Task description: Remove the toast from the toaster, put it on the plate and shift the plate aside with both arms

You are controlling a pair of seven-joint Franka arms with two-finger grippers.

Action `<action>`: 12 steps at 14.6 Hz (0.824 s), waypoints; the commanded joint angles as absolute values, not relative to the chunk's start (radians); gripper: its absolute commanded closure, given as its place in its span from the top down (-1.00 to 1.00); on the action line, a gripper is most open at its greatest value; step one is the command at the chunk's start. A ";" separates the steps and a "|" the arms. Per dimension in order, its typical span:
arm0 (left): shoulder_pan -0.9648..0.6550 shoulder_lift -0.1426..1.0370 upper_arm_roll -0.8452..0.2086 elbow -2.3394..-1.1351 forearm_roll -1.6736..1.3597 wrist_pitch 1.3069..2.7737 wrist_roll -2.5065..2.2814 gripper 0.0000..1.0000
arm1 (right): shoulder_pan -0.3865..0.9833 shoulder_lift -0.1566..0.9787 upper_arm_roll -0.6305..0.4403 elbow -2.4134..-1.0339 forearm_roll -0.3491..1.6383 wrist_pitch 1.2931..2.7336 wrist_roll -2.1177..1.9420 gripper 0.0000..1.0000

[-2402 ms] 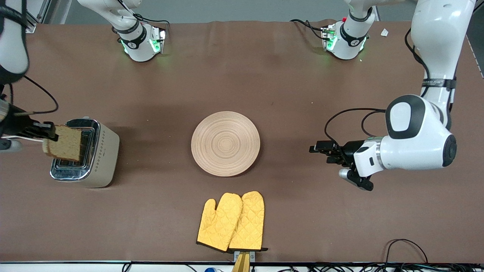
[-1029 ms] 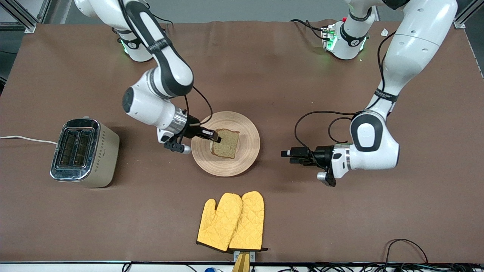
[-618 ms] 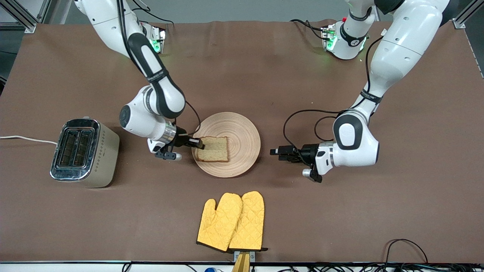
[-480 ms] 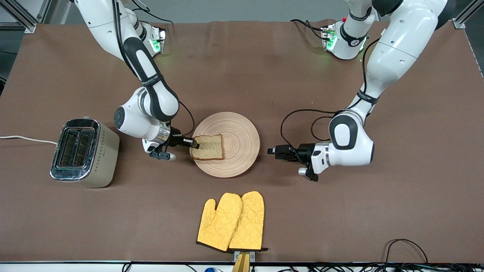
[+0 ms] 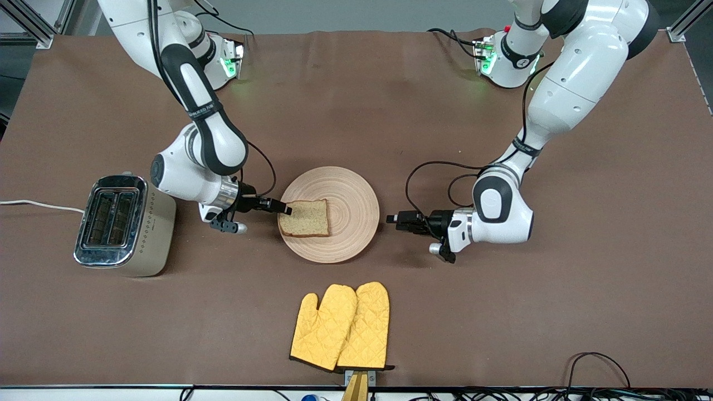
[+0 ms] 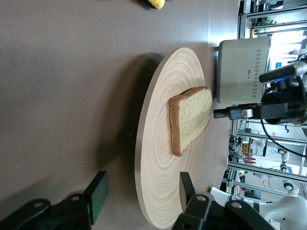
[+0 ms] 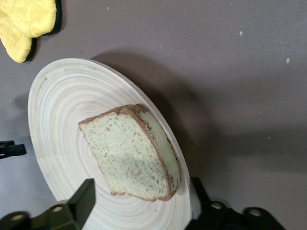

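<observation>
The toast (image 5: 304, 218) lies flat on the round wooden plate (image 5: 351, 217), on the part toward the right arm's end of the table. My right gripper (image 5: 285, 210) is open at the plate's rim, right beside the toast. In the right wrist view its open fingers (image 7: 84, 199) stand on either side of the toast (image 7: 129, 155) without gripping it. My left gripper (image 5: 391, 218) is at the plate's rim toward the left arm's end. In the left wrist view it (image 6: 142, 191) is open with the rim of the plate (image 6: 158, 158) between its fingers.
A silver toaster (image 5: 123, 224) stands toward the right arm's end of the table. A pair of yellow oven mitts (image 5: 341, 326) lies nearer to the front camera than the plate. Cables trail along the table's near edge.
The right gripper laid the toast flat on the plate and opened. The left gripper moved in to the plate's rim.
</observation>
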State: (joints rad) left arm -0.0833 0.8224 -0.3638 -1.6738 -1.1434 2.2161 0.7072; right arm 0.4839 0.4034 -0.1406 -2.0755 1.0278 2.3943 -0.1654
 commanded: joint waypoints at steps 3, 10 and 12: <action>-0.126 0.838 -0.367 -1.669 -1.187 2.263 0.729 0.24 | 0.472 0.299 -0.247 -1.909 0.541 2.095 0.223 1.00; -0.143 0.862 -0.367 -1.666 -1.189 2.264 0.730 0.04 | 0.474 0.131 -0.252 -1.734 -0.003 1.881 0.390 1.00; -0.150 0.871 -0.367 -1.666 -1.189 2.264 0.730 -0.05 | 0.422 0.115 -0.274 -1.663 -0.023 1.797 0.286 1.00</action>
